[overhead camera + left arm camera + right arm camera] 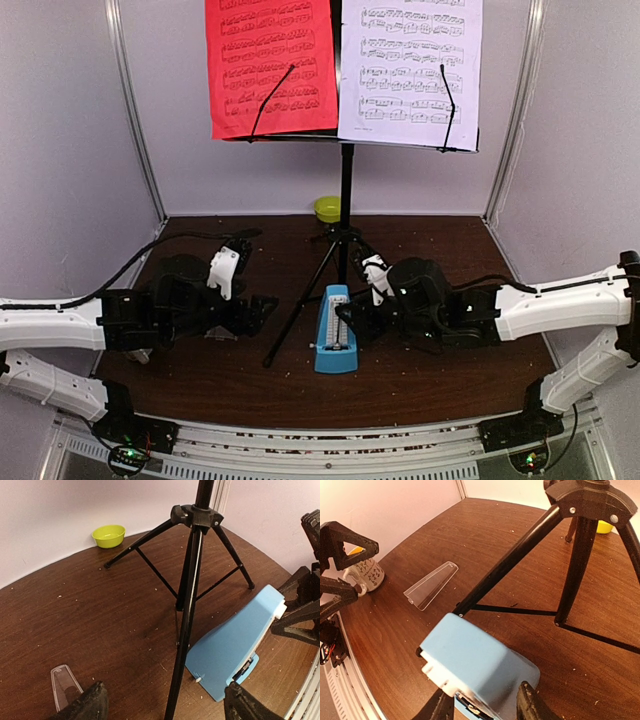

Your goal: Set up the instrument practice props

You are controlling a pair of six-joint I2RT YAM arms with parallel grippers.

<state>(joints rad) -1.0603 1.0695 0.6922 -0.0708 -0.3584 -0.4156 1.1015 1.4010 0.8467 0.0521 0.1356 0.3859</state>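
The black music stand (347,180) rises mid-table on tripod legs (190,580), carrying a red sheet (270,65) and a white sheet (410,70). The blue metronome (333,335) stands by the front leg. My right gripper (484,705) has a finger on each side of the metronome's (475,665) narrow end and is shut on it. The clear cover (431,585) lies flat on the wood apart from it, close to my left gripper (167,702). That gripper hovers open and empty, with the front leg between its fingers' line of sight and the metronome (235,640) to its right.
A lime-green bowl (328,208) sits by the back wall behind the tripod. A white patterned mug (365,572) stands under the left arm near the table's left side. Tripod legs spread across the middle of the brown table (230,370).
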